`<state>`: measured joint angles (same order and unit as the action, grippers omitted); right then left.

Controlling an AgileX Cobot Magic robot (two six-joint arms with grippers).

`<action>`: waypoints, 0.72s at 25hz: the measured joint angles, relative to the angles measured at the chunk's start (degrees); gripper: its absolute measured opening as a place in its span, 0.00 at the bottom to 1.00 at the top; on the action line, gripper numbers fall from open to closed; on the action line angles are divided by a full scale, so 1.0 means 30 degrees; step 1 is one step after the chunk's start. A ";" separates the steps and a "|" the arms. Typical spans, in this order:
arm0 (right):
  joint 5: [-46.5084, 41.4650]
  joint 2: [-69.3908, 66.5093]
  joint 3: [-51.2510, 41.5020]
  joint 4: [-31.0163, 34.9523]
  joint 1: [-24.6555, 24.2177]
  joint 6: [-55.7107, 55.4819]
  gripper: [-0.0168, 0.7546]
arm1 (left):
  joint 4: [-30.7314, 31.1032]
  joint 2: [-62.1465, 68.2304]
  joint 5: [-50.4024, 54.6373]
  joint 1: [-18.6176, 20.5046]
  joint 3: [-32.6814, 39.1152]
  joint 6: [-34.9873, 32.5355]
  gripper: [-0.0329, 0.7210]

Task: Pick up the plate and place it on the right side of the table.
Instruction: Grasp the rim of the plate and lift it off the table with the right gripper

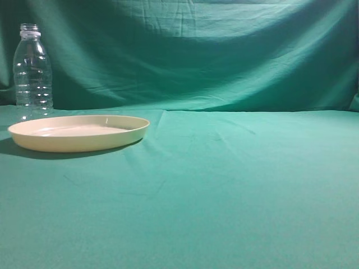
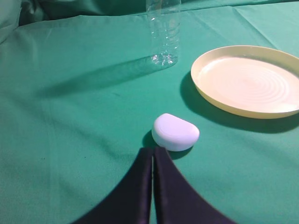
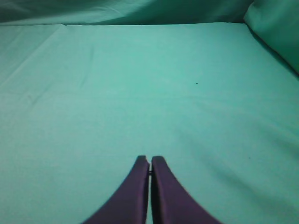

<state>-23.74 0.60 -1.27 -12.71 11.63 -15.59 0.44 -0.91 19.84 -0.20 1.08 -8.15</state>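
Observation:
The cream-yellow plate [image 1: 78, 132] lies flat on the left part of the teal-green table [image 1: 235, 179]. It also shows in the left wrist view [image 2: 250, 81], at the upper right, empty. My left gripper [image 2: 153, 150] is shut and empty, above the cloth, well short of the plate and to its left. My right gripper [image 3: 150, 160] is shut and empty over bare cloth [image 3: 149, 84]. Neither gripper shows in the exterior view.
A clear plastic bottle [image 1: 32, 70] stands upright behind the plate at the far left; it also shows in the left wrist view [image 2: 163, 32]. A small white rounded object [image 2: 175, 132] lies on the cloth just beyond my left fingertips. A green backdrop [image 1: 196, 50] hangs behind.

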 joint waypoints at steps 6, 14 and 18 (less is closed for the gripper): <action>0.0013 0.0000 0.0000 0.0000 0.0000 0.0000 0.02 | 0.0000 0.0000 0.0000 0.0000 0.0000 0.0000 0.04; 0.0013 0.0000 0.0000 0.0000 0.0000 -0.0144 0.02 | 0.0000 0.0000 0.0000 0.0000 0.0000 0.0000 0.04; 0.0835 0.0000 -0.0078 -0.0425 0.0000 0.0223 0.02 | 0.0000 0.0000 0.0000 0.0000 0.0000 0.0000 0.04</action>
<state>-21.23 0.60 -1.51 -13.99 11.63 -14.92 0.44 -0.91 19.84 -0.20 1.08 -8.15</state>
